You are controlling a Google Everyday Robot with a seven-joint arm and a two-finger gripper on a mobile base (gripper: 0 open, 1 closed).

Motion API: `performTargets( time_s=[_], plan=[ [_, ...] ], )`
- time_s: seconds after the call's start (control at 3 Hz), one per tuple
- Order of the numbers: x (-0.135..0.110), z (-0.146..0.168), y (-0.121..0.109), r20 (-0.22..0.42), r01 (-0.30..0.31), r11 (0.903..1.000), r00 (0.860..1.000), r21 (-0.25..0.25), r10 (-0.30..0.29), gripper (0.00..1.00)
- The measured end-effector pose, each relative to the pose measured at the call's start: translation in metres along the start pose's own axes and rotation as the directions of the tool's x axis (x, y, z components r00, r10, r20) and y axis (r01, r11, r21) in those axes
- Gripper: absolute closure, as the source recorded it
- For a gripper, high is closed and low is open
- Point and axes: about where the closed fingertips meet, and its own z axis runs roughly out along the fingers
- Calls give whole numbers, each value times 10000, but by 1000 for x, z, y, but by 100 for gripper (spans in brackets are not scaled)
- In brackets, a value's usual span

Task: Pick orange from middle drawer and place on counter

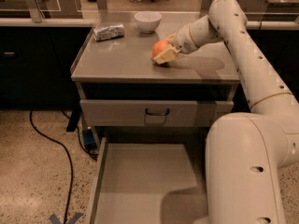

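The orange (pixel 159 48) rests low on the grey counter (pixel 121 59), right of its middle. My gripper (pixel 163 53) reaches in from the right and its pale fingers (pixel 166 56) are opening around the orange. The middle drawer (pixel 145 181) stands pulled out below, its flat grey floor bare.
A white bowl (pixel 147 21) stands at the back of the counter and a silver snack bag (pixel 109 31) lies at the back left. The top drawer front (pixel 145 113) with a black handle is closed. A black cable (pixel 56 143) trails over the speckled floor at left. My arm's white body (pixel 247 167) fills the right foreground.
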Motion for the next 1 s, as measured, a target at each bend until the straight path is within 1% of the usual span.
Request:
performTargets(
  time_s=[0.33,0.67,1.0],
  plan=[
    [0,0,0,0,0,10000,10000,-1,0,17],
    [0,0,0,0,0,10000,10000,-3,0,0],
    [0,0,0,0,0,10000,10000,-3,0,0]
  ],
)
